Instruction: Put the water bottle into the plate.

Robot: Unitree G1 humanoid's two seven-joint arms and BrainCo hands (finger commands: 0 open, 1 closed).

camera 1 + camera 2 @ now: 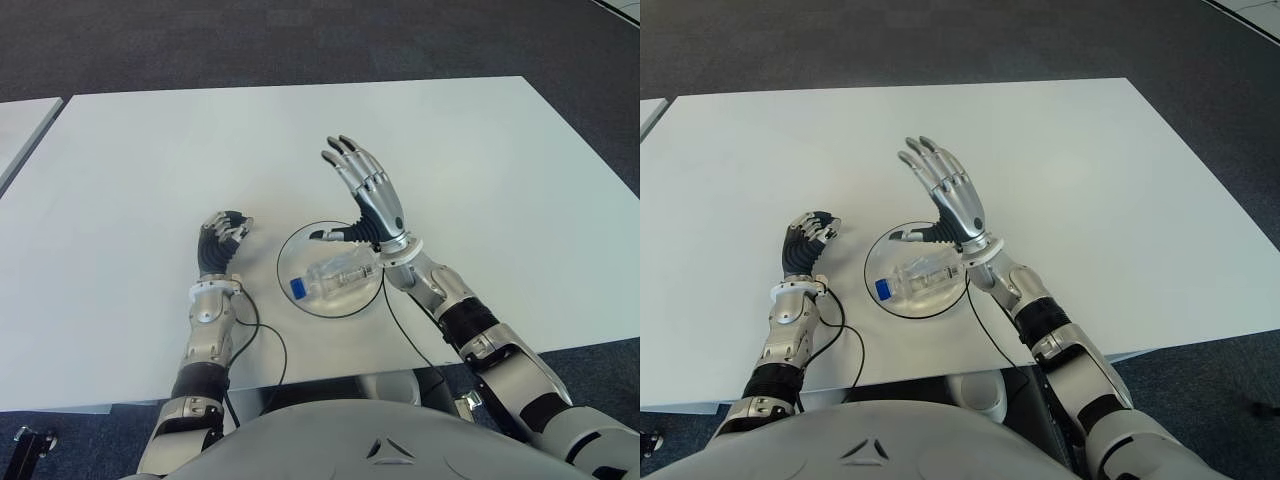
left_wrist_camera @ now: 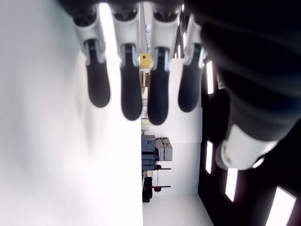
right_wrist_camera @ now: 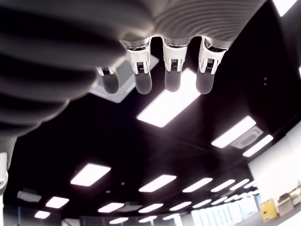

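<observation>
The clear water bottle [image 1: 335,278] with a blue cap lies on its side inside the round, dark-rimmed plate [image 1: 281,256], cap toward my left. My right hand [image 1: 367,195] is raised over the plate's far right edge, fingers spread and pointing away, holding nothing; its thumb hangs just above the bottle. The right wrist view shows only its straight fingers [image 3: 142,80] against the ceiling. My left hand [image 1: 222,242] shows left of the plate with fingers curled and nothing in them [image 2: 131,94].
The white table [image 1: 150,170] stretches wide around the plate. A second table's corner [image 1: 20,125] shows at the far left. Dark carpet lies beyond the table's far edge. Black cables run along both forearms near the front edge.
</observation>
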